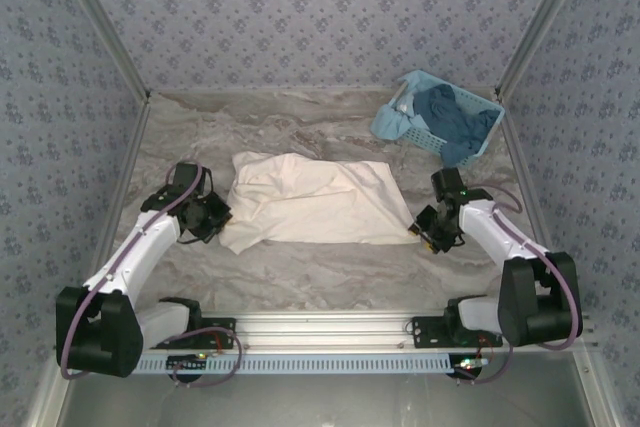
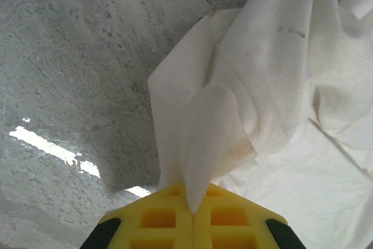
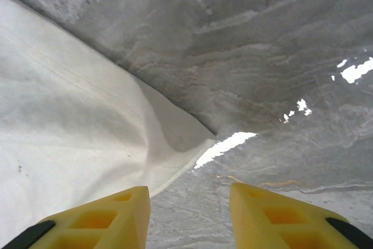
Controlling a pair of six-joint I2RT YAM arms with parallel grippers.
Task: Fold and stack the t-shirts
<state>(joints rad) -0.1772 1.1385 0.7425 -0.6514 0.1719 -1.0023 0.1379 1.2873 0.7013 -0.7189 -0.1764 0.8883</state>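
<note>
One cream t-shirt point(image 1: 310, 199) lies rumpled on the marbled counter point(image 1: 330, 272) between the two grippers. A pinched fold at its edge is clamped in the closed left gripper point(image 2: 192, 205). The right gripper point(image 3: 189, 196) is held parted, with the shirt's hem corner just ahead of its fingers and nothing gripped. Small dark marks are seen on the cloth, too faint to be read.

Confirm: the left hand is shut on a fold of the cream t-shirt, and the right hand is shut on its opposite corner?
Wrong on the right hand: the right wrist view shows it open, fingers apart, the t-shirt corner lying loose on the table ahead of them. The left hand is indeed shut on a fold of the t-shirt.
</note>
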